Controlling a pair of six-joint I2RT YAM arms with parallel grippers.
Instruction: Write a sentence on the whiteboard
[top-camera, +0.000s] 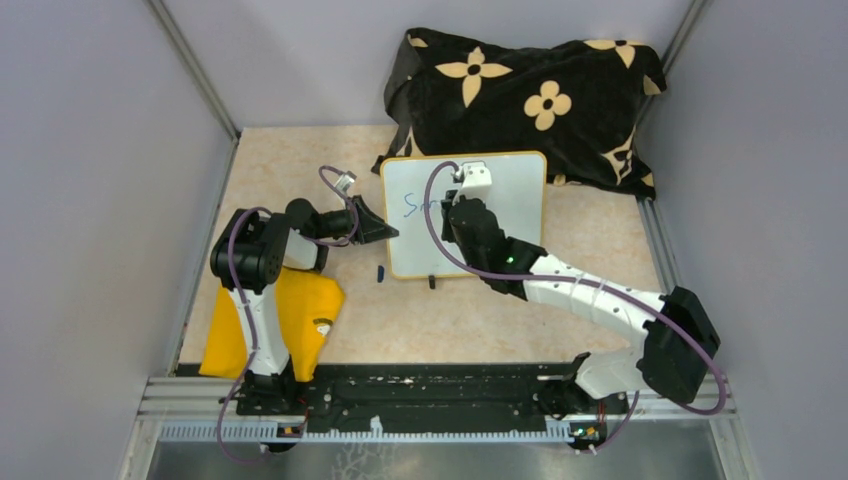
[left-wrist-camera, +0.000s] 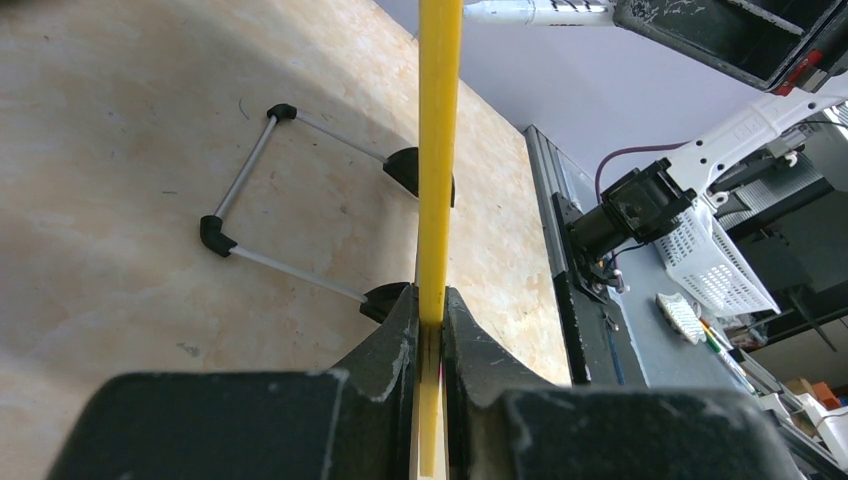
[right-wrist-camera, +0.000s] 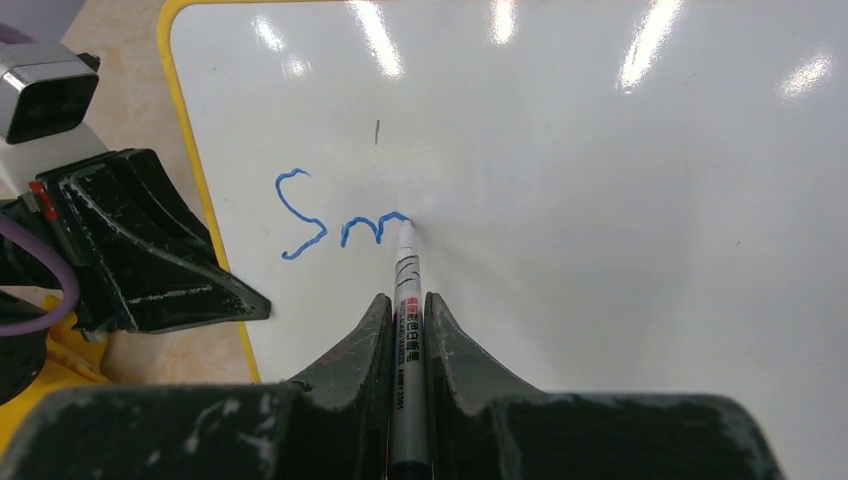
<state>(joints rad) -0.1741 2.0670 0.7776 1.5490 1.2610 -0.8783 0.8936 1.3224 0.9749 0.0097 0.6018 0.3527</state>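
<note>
The whiteboard (top-camera: 505, 200) stands propped near the table's middle, white with a thin yellow rim. My left gripper (top-camera: 386, 229) is shut on its left edge; the left wrist view shows the yellow rim (left-wrist-camera: 438, 150) pinched between the fingers of that gripper (left-wrist-camera: 430, 312). My right gripper (top-camera: 456, 206) is over the board face, shut on a silver marker (right-wrist-camera: 406, 275). The marker's tip touches the whiteboard (right-wrist-camera: 620, 260) at the end of blue writing (right-wrist-camera: 335, 228) that reads roughly "Sm". The right gripper (right-wrist-camera: 407, 305) holds the marker pointing away from the camera.
A black flowered cloth (top-camera: 530, 95) is heaped behind the board. A yellow cloth (top-camera: 295, 315) lies beside the left arm's base. The board's wire stand with black corners (left-wrist-camera: 245, 190) rests on the table. A small dark piece (top-camera: 381, 271) lies near the board's near left corner. Grey walls enclose three sides.
</note>
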